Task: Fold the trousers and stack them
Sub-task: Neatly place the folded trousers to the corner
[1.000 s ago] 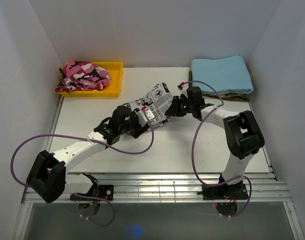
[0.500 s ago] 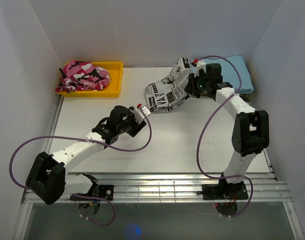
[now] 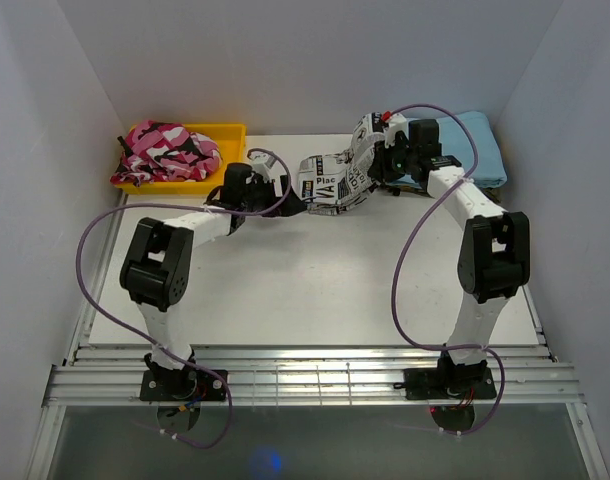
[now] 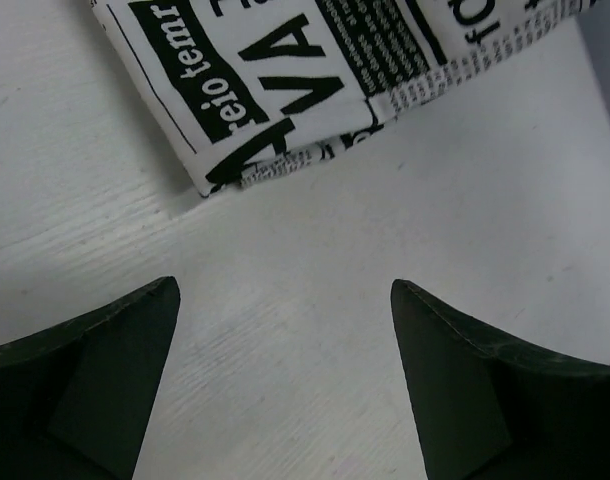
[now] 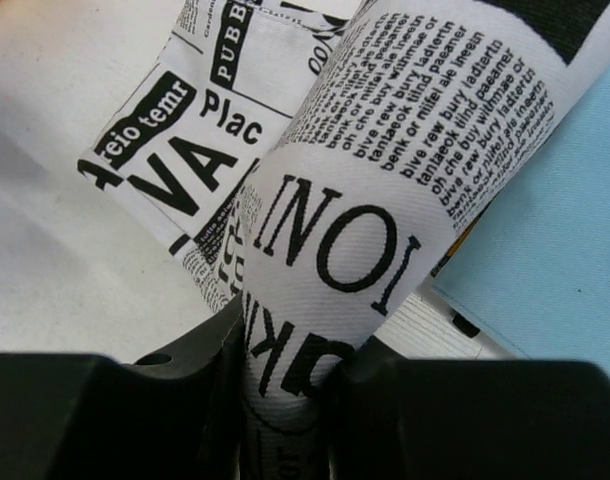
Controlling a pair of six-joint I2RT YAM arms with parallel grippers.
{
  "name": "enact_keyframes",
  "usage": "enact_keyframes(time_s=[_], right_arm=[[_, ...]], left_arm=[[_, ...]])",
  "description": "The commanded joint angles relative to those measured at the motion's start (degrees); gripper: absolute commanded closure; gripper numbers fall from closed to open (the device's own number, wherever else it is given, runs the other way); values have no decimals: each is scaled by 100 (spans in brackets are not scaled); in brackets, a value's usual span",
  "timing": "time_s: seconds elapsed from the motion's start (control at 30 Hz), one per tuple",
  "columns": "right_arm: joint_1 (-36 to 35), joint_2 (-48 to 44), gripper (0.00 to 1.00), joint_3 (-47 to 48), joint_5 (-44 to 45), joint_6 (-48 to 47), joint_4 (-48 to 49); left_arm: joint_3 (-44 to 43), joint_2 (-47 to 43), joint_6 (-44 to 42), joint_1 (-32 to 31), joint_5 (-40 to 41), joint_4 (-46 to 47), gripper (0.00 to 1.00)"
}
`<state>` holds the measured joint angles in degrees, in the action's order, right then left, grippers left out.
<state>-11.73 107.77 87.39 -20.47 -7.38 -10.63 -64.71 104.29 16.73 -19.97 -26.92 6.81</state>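
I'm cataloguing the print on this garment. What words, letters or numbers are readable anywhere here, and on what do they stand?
All of it is on the trousers:
"Plac": large black letters on the flat part.
"VA": heavy black capitals just below that.
"eio temr": white letters on a black band beside "VA".
"INOI": large letters on the rolled-up part.
The fine columns of print are too small to read with certainty.
Nothing else bears readable text.

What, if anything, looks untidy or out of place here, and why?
The trousers are bunched in the right gripper, one end raised beside the blue cloth, not lying flat. The pink garment spills over the rim of its yellow tray.
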Motion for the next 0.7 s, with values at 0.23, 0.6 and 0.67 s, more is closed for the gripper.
enact_keyframes(time_s=[0.23,0.6,0.67], right_arm=[[48,324,92,1287,-168,-458,194],[48,816,92,1377,-107,-422,105],[39,851,92,1377,-54,-423,123]], left_arm=[[-762,1734,3572,37,-104,2000,2],[-1509,2789,4250,-227,643,1878,2],[-1623,2877,4286,-314,696,1641,2]])
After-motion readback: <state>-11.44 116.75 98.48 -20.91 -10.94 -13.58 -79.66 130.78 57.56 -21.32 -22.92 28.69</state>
